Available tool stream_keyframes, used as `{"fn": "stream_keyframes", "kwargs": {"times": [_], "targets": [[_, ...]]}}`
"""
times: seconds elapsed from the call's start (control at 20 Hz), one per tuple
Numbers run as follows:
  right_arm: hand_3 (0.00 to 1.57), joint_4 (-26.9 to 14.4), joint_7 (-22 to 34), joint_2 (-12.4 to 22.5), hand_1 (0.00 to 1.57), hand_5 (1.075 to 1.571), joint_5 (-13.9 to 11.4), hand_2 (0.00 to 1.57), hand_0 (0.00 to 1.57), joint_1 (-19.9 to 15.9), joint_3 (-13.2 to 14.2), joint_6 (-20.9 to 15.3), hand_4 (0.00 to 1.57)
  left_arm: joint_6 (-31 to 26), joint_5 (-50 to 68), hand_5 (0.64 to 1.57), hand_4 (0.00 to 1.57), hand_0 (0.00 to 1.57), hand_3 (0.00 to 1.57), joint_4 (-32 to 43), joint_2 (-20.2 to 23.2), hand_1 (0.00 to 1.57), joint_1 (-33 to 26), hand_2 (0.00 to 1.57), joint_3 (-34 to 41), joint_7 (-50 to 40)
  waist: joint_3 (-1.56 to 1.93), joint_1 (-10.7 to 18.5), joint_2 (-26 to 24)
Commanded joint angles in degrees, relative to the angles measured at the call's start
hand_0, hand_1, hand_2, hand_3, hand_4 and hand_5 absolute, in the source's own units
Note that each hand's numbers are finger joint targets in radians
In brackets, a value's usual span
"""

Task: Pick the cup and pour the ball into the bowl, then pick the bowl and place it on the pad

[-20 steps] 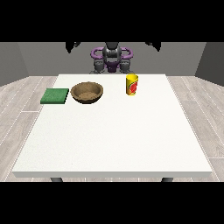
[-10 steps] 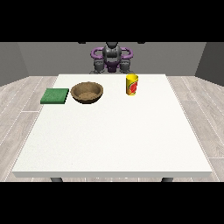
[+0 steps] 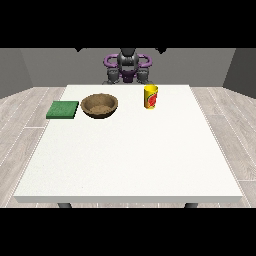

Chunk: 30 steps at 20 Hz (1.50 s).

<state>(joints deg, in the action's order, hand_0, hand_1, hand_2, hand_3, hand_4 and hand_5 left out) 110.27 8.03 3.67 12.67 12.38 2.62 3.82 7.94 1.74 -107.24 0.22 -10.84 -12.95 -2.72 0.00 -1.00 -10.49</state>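
From across the room, in the front view, the white tabletop (image 3: 128, 150) carries three things in a row along its far side, near the robot (image 3: 127, 66). A yellow cup (image 3: 151, 96) with a red mark on its side stands upright at about one o'clock from the tabletop's middle; the mark may be a label, but no writing on it can be read. The ball is presumably inside the cup, though I can't see it. A brown bowl (image 3: 100, 105) sits at about eleven o'clock, well apart from the cup, and the green pad (image 3: 63, 109) lies flat just beside the bowl, at its nine o'clock. Neither hand shows anywhere over the tabletop; only the robot's lower body with its purple hips and the dark tips of both hands can be seen beyond the far edge, so whether the fingers are apart or together goes unseen. I judge that nothing has begun: the cup is untouched, and picking it up is the step in hand. The next move calls for a hand to reach out to the cup and close round it, keeping it upright.
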Motion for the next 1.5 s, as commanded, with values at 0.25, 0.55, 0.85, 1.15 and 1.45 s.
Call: {"fn": "stream_keyframes", "kwargs": {"times": [0.25,0.55,0.85,1.15,1.45], "targets": [[0.0,-8.4,-14.8,2.8,0.0,1.571,2.8,0.0,0.0,-3.6,4.9,8.6,0.35,0.4,-2.4,1.501,0.0,0.0,0.0,16.2,0.2,0.0,4.4,0.0,3.6,23.2,-0.03,-2.4,12.7],[0.0,-17.4,-20.1,4.7,0.0,1.571,2.3,0.0,0.0,-4.4,7.6,12.8,0.28,5.6,-4.5,1.494,0.0,0.0,0.0,22.6,-0.2,0.0,13.1,0.0,3.9,22.8,0.0,-3.2,13.5],[0.0,-19.8,-21.8,7.8,0.0,1.571,4.4,0.0,0.0,-11.2,12.0,13.7,0.23,3.9,-0.8,1.473,0.0,0.0,0.0,32.7,3.2,0.0,20.9,0.0,12.1,29.9,-0.02,-3.6,18.1],[0.0,-26.0,-23.3,8.9,0.0,1.571,4.4,0.0,0.0,-11.3,13.3,16.8,0.27,4.0,-1.3,1.45,0.0,0.0,0.0,45.7,0.7,0.0,24.4,0.0,13.4,37.7,-0.02,-4.2,16.5],[0.0,-28.7,-29.9,10.2,0.0,1.569,3.6,0.0,0.0,-12.0,14.3,20.1,0.27,7.2,-2.0,1.476,0.0,0.34,0.0,55.3,1.2,0.34,28.9,0.0,17.5,44.4,-0.02,-6.8,21.3]]}}
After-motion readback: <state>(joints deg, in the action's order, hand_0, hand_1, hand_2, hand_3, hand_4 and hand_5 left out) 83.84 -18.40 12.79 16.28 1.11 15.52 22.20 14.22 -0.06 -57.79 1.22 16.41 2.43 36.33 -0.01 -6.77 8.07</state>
